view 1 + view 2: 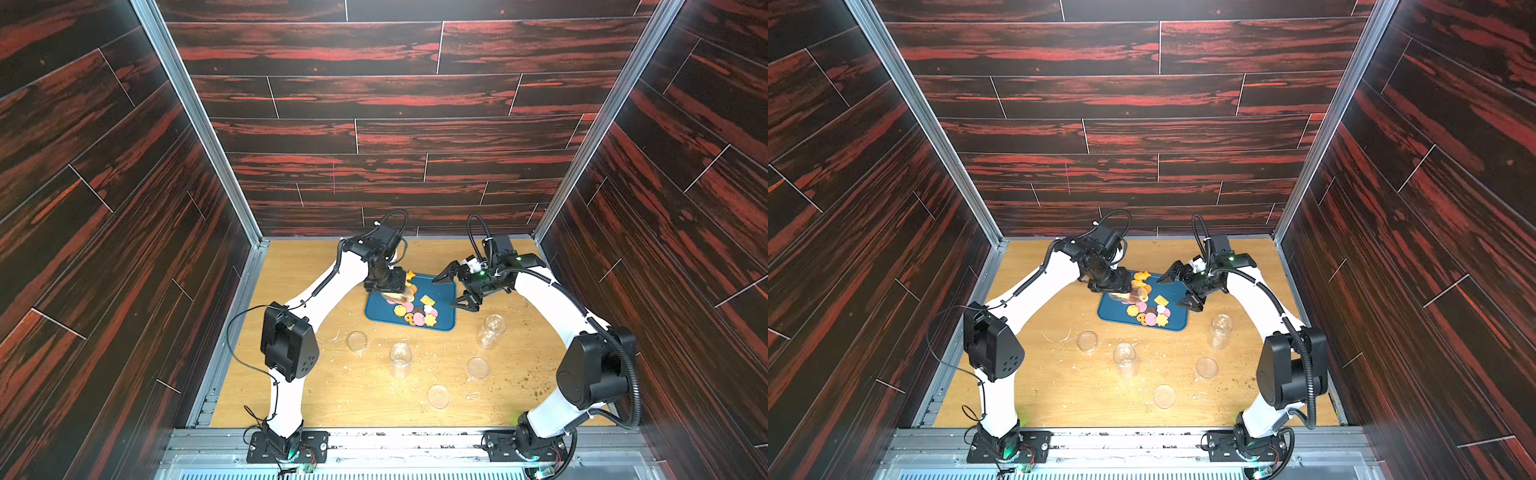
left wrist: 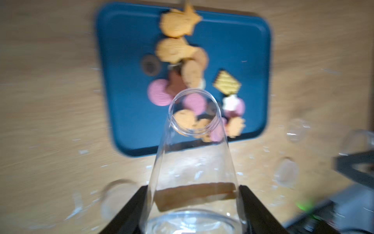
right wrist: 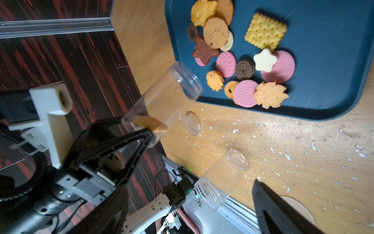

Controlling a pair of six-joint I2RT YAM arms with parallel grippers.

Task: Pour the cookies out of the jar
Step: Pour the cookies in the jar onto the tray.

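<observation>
1. One brown cookie (image 2: 194, 194) lies crosswise inside the jar (image 2: 194, 158), close to its base. The rest of the cookies (image 3: 242, 66) lie in a loose heap on the blue tray (image 3: 323, 40).
2. Step in hand, as I judge it: the tail end of the pour, with the jar all but emptied.
3. The left hand (image 2: 192, 202) clamps the clear jar near its base, one finger on each side. It holds the jar tilted, with the open mouth aimed down over the left part of the tray. In the right wrist view the mouth hangs in the air, clear of the tray and of the heap.
4. The right hand (image 1: 455, 291) hovers above the tray's right side with its jaws spread wide and nothing between them.
5. Two other empty jars (image 1: 491, 330), three loose lids (image 1: 478, 368) and pale crumbs (image 3: 234, 130) sit elsewhere on the tabletop (image 1: 353, 407). None of them bears on this pour.
6. Next move, likely: a steeper tip or a short shake, so the lodged cookie slides down the wall and out.
7. The mouth should be kept over the tray, not its rim, or the last piece may land on the wood.
8. The grip should be firm, because the smooth plastic could slip when shaken.
</observation>
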